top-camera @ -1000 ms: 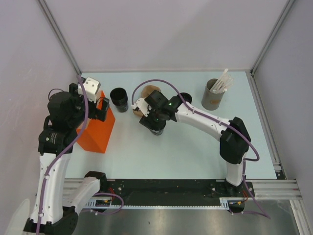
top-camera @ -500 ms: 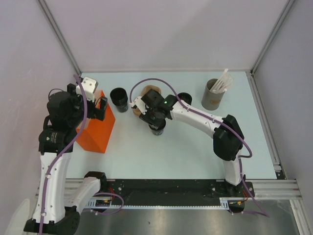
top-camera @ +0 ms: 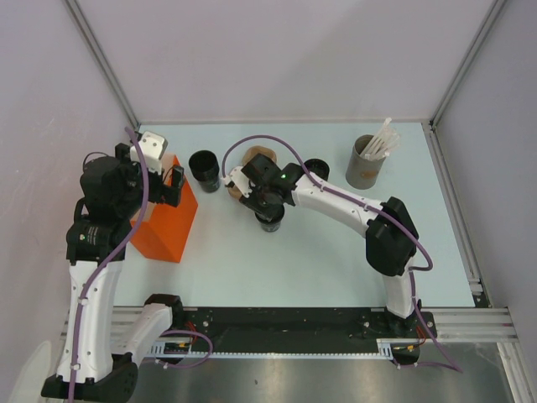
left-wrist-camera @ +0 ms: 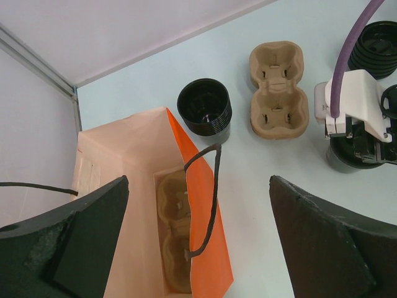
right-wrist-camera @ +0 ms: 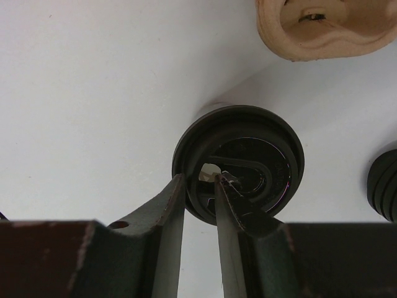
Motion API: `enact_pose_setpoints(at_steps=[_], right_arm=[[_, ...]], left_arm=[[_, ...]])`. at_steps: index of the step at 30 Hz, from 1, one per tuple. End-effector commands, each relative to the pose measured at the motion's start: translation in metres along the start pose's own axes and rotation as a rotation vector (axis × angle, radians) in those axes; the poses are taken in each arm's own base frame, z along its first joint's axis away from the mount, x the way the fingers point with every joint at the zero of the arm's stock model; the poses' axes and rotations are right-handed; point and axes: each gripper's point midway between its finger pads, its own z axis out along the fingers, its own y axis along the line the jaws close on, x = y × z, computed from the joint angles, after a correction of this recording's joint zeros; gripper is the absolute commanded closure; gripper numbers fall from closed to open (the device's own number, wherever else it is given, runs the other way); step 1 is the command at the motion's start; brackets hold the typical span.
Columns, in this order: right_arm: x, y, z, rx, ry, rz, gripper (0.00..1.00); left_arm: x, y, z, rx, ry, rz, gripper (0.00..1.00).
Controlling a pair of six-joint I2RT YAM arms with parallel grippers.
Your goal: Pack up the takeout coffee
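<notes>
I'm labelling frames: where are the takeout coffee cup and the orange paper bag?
takeout coffee cup [right-wrist-camera: 267,149]: right wrist view, lid top.
orange paper bag [left-wrist-camera: 217,267]: left wrist view, outer side.

Bright, even light — soft shadows.

The right pincer [top-camera: 268,213] holds its jaws closer together than a second ago, and in the right wrist view its fingers [right-wrist-camera: 166,214] now straddle the lid rim of the takeout coffee [top-camera: 271,222], one outside it and one on the lid. The right arm [top-camera: 388,239] carries its elbow further toward 9 o'clock and its wrist slightly toward 11 o'clock, so the cup, partly hidden under the wrist before, now shows more at the wrist's 6 o'clock side. The left arm [top-camera: 107,186] sits a touch further toward 9 o'clock.
</notes>
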Motion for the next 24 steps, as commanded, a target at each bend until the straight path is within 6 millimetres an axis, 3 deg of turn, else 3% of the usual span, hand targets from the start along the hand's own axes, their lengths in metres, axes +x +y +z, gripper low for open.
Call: enact_pose_setpoints(at_steps=[1,15,24], right_arm=[[-0.007,0.001,-0.005,0.007,-0.015,-0.010,0.70],[0.000,-0.003,0.005,0.024,0.023,-0.012,0.72],[-0.003,-0.005,-0.001,0.035,0.015,-0.018,0.93]], left_arm=[[-0.007,0.002,-0.001,-0.004,-0.031,-0.029,0.00],[-0.007,-0.002,-0.001,0.019,-0.030,-0.025,0.00],[-0.006,-0.004,-0.001,0.032,-0.024,-0.022,0.00]])
